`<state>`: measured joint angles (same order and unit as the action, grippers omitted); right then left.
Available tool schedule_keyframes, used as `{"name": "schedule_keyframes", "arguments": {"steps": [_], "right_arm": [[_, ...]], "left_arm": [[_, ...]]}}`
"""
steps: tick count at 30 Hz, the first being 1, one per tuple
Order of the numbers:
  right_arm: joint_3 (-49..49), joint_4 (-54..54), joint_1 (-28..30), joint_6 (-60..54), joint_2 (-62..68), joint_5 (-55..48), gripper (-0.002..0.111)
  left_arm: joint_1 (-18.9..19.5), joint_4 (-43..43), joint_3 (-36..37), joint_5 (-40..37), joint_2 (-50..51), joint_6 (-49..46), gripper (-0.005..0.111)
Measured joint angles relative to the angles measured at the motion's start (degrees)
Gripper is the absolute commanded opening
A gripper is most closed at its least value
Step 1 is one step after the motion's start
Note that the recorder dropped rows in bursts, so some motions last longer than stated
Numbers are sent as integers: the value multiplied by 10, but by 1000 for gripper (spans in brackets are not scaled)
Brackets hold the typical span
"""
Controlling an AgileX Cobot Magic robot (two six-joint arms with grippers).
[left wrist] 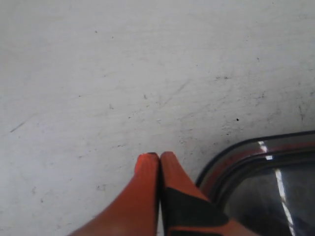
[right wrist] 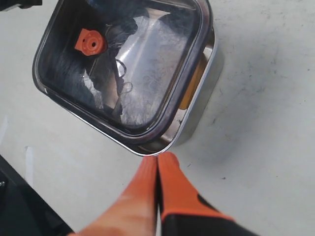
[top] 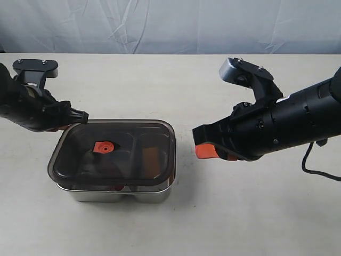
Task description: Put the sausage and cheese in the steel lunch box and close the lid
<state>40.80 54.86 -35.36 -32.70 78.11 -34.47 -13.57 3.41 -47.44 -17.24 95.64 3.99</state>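
The steel lunch box (top: 120, 194) stands left of the table's middle with the dark lid (top: 128, 170) lying on it, slightly askew and overhanging on the left. The lid's orange valve tab (top: 103, 147) faces up. Through the lid an orange patch, the cheese (top: 151, 159), shows in the right compartment; it also peeks out under the lid's rim as the cheese (right wrist: 190, 91). A reddish glimpse under the lid's front edge may be the sausage (top: 118, 186). My left gripper (top: 81, 116) is shut and empty at the lid's far left corner (left wrist: 256, 164). My right gripper (top: 205, 151) is shut and empty just right of the box (right wrist: 205, 93).
The pale tabletop (top: 240, 213) spreads round the box on all sides. A black cable (top: 311, 169) hangs off the right arm near the right edge. A wrinkled grey backdrop (top: 170, 24) closes the far side.
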Motion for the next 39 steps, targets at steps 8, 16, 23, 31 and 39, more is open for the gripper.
{"name": "schedule_keyframes", "arguments": {"steps": [8,16,23,31,39], "right_arm": [[0,0,0,0,0,-1,-1],[0,-1,0,0,0,-1,-1],[0,-12,-1,1,0,-5,-1],[0,-84,-2,1,1,-4,-1],[0,-73,46,4,45,-5,-1]], "left_arm": [[25,-16,0,-8,-19,-1,0],[26,-13,0,-40,-20,-1,0],[27,-17,0,-71,-51,-1,0],[27,-2,0,-147,-115,-1,0],[27,53,6,-186,-179,-13,0]]}}
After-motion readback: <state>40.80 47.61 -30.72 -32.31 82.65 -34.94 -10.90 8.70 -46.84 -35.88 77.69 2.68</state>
